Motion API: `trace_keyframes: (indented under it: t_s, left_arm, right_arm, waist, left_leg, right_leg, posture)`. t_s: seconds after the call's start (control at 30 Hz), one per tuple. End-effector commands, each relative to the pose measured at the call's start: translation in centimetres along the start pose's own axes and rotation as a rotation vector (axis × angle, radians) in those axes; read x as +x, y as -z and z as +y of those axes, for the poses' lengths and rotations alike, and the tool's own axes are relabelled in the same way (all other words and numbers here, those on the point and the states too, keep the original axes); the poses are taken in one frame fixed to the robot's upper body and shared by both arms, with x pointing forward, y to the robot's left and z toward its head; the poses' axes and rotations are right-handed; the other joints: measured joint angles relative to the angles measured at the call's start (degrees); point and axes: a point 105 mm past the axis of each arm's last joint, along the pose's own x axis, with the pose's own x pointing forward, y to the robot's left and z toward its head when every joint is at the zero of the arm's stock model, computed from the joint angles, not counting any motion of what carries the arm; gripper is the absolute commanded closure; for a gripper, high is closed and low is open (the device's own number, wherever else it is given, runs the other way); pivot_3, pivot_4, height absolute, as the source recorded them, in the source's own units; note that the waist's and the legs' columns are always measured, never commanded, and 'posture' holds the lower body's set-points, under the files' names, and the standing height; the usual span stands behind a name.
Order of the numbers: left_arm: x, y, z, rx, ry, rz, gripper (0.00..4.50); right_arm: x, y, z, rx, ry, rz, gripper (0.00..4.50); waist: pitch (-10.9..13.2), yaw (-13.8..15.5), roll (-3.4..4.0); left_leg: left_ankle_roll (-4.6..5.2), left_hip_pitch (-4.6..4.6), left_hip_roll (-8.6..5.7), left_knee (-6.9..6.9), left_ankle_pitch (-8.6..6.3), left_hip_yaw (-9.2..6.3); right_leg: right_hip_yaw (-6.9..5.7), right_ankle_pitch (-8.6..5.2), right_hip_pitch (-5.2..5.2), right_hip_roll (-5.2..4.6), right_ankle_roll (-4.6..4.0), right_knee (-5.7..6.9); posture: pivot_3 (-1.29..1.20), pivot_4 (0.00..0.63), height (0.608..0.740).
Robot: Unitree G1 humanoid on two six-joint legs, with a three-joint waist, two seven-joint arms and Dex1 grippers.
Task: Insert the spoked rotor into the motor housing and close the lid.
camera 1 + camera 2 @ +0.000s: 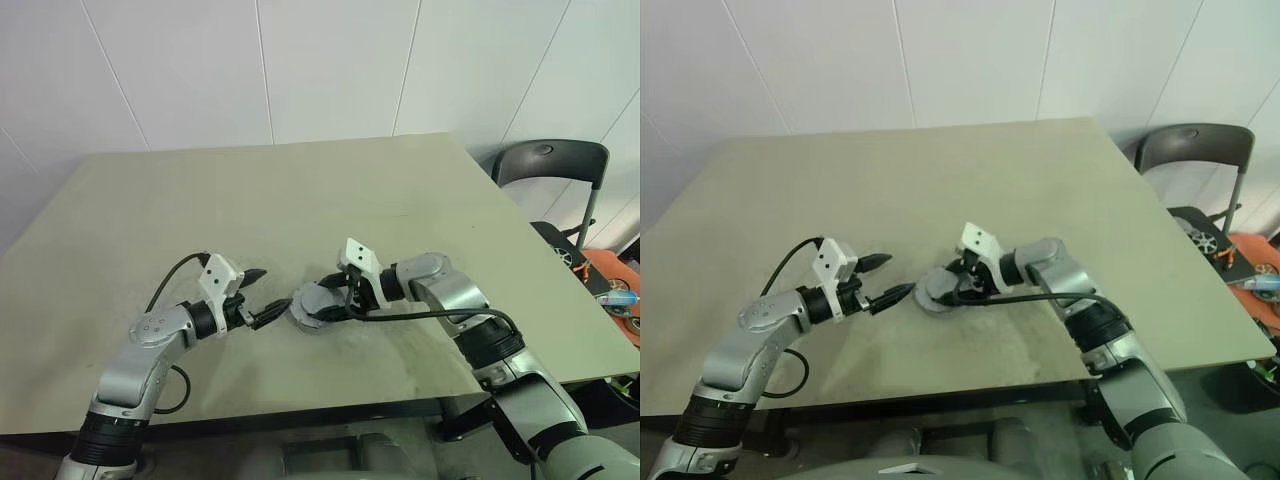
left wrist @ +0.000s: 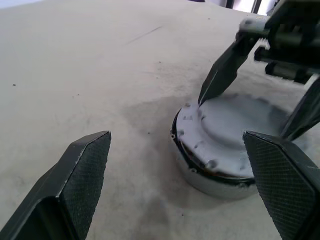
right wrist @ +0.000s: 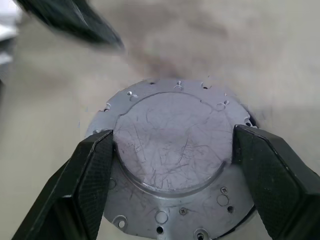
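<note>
R gripper (image 1: 335, 297) astride motor housing (image 2: 220, 150)

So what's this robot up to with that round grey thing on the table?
It is assembling a small motor. The grey lid already sits on the motor housing on the table. The right tool straddles the lid's raised centre with its fingers apart. The left tool hangs open just beside the housing, holding nothing.
</note>
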Motion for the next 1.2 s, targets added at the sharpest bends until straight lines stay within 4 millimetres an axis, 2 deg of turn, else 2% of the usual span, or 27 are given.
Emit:
trace_keyframes:
  t_s: [0.03,0.1,0.23,0.4,0.63,0.73,0.9,1.2]
  left_arm:
    - [-0.3,-1.8,0.1,0.035,0.000,-0.040,0.00]
    - [-0.4,-1.8,0.1,0.033,-0.002,-0.038,0.00]
    - [-0.6,-1.6,0.1,0.032,-0.007,-0.036,0.00]
    - [-0.5,-1.6,0.0,0.030,-0.008,-0.033,0.00]
    - [-0.6,-1.1,0.1,0.023,-0.009,-0.028,0.00]
    - [-0.6,-0.8,0.1,0.020,-0.009,-0.025,0.00]
    - [-0.5,-0.6,0.0,0.019,-0.009,-0.025,0.00]
    - [-0.8,0.0,0.5,0.016,-0.013,-0.019,0.00]
  right_arm:
    - [0.2,-0.5,-0.2,-0.028,0.015,-0.011,1.04]
    - [0.2,0.0,-0.4,-0.027,0.024,0.008,1.04]
    - [0.3,2.2,-0.4,-0.032,0.031,0.091,1.04]
    - [0.5,2.0,-1.0,-0.012,0.064,0.062,1.04]
    - [0.7,3.6,-1.0,0.009,0.073,0.113,1.04]
    - [0.7,3.7,-1.1,0.009,0.078,0.116,1.04]
    - [0.7,3.6,-2.4,0.009,0.153,0.117,1.04]
    - [0.7,5.2,-0.6,0.028,0.045,0.185,1.04]
  waist:
    - [0.0,0.0,-0.01]
    - [0.0,0.0,0.00]
    - [0.0,0.0,-0.01]
    - [0.0,0.0,-0.02]
    - [0.0,-0.1,-0.02]
    - [0.0,-0.1,-0.02]
    - [0.0,-0.2,-0.03]
    - [-0.1,-0.1,-0.02]
  left_leg:
    - [0.00,0.00,0.01,0.01,0.00,0.00]
    - [0.00,0.02,0.01,0.03,0.00,-0.01]
    - [0.00,0.15,0.01,0.08,0.00,0.00]
    - [0.00,0.58,0.01,0.06,0.00,0.01]
    - [0.00,0.78,0.02,0.09,0.00,0.03]
    - [0.00,0.78,0.02,0.09,0.00,0.04]
    - [0.00,0.83,0.03,0.10,0.01,0.04]
    - [0.01,0.93,0.05,0.17,0.01,0.05]
  right_leg:
    - [0.00,0.00,0.00,0.01,0.00,0.01]
    - [0.00,0.00,0.02,0.02,0.00,0.03]
    - [0.00,-0.02,0.16,0.02,0.01,0.02]
    - [0.00,-0.14,0.57,0.02,-0.16,0.01]
    - [0.02,-0.16,0.74,0.04,-0.19,0.04]
    - [0.03,-0.16,0.76,0.04,-0.19,0.04]
    - [0.03,-0.15,0.79,0.04,-0.20,0.06]
    - [0.02,-0.12,0.92,0.05,-0.27,0.03]
  posture:
    - [0.00,0.000,0.740]
    - [0.00,0.000,0.740]
    - [0.00,0.000,0.740]
    - [0.00,0.000,0.740]
    - [0.00,0.000,0.740]
    - [0.00,0.000,0.740]
    - [0.00,0.000,0.740]
    - [0.00,0.000,0.740]
